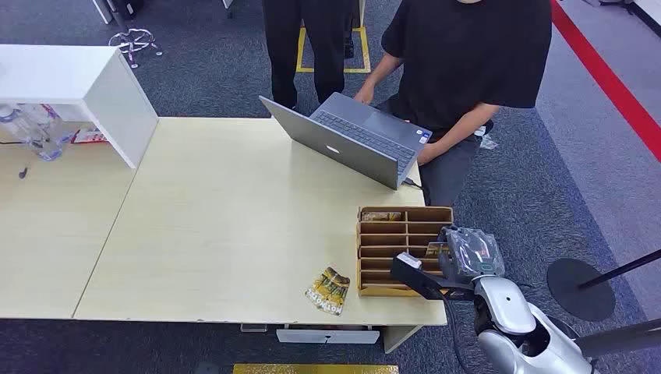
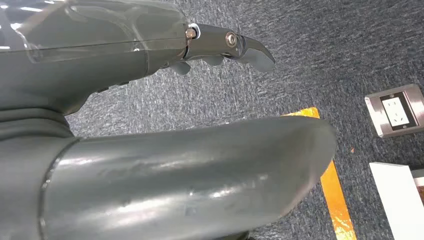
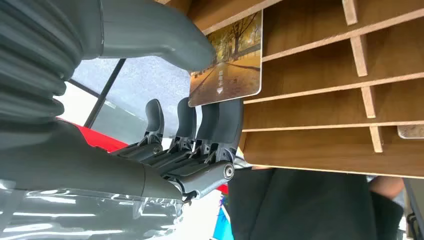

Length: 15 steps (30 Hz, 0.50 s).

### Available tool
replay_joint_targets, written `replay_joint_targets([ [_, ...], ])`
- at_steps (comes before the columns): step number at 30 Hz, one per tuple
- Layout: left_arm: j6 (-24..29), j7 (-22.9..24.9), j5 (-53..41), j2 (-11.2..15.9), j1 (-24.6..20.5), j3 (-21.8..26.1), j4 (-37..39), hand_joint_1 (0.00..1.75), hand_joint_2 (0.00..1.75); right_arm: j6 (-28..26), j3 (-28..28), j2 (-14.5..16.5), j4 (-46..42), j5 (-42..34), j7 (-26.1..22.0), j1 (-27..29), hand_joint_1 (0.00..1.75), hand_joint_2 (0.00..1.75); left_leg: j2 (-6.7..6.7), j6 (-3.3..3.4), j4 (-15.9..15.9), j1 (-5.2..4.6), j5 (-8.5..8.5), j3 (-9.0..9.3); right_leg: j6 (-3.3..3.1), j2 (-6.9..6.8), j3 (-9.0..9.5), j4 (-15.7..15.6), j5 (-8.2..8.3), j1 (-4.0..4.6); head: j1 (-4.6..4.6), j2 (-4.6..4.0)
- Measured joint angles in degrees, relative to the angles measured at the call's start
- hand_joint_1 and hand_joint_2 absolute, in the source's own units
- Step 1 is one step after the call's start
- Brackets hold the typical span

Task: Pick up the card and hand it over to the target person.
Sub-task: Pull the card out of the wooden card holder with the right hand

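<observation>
A card (image 3: 230, 60) printed with an autumn tree scene is pinched between the thumb and fingers (image 3: 220, 117) of my right hand (image 3: 150, 150), just at the wooden slotted card rack (image 3: 325, 100). In the head view that right hand (image 1: 468, 257) sits at the rack (image 1: 405, 209) on the table's front right corner. A person in a black shirt (image 1: 468, 62) stands behind the table at an open laptop (image 1: 351, 140). My left hand (image 2: 125, 100) hangs over grey carpet, fingers apart, holding nothing.
A small fan of yellow cards (image 1: 329, 290) lies on the table left of the rack. A second person in black trousers (image 1: 304, 39) stands further back. A white box shelf (image 1: 93, 86) stands at the table's far left. A black round stand base (image 1: 581, 288) is on the floor to the right.
</observation>
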Motion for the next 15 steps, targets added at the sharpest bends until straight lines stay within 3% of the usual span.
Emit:
replay_joint_targets([
  [4, -0.01, -0.04, 0.00, 0.03, 0.04, 0.03, -0.02, 0.00, 0.00, -0.03, -0.01, 0.02, 0.14, -0.13, -0.09, 0.00, 1.29, 1.75, 0.01, 0.01, -0.02, 0.00, 0.02, 0.01, -0.01, 0.01, 0.01, -0.02, 0.02, 0.00, 0.00, 0.00],
  [15, 0.00, 0.04, -0.11, 0.10, -0.04, 0.04, -0.03, 0.00, 0.00, -0.17, 0.06, 0.11, 0.66, -0.49, -0.34, 0.00, 1.36, 1.75, -0.01, 0.01, -0.02, 0.00, 0.03, 0.01, 0.00, 0.00, 0.01, -0.03, 0.03, 0.00, 0.00, 0.00],
])
